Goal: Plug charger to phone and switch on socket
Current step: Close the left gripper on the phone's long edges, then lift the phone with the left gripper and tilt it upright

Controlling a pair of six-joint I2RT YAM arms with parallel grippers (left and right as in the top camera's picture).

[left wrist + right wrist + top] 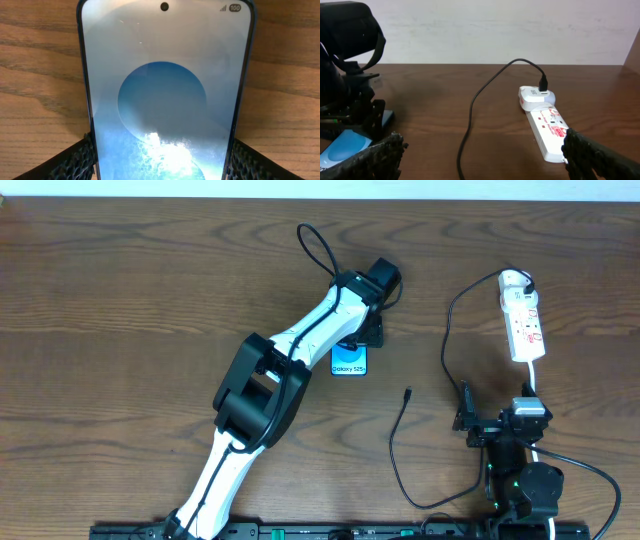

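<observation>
Blue-screened phone (165, 90) lies clamped in the left gripper (161, 150); right gripper (482, 145) spread open.

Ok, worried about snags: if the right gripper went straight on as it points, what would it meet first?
Probably the charger cable, lying just ahead of the right gripper; the socket sits right of that line. Depth is unclear.

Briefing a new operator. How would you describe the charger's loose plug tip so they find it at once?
On the wooden table, look between the phone in the middle and the white power strip on the right. The plug tip lies on bare wood, touching neither. It is the small black free end of the thin black cable, not the strip's thicker white cord.
</observation>
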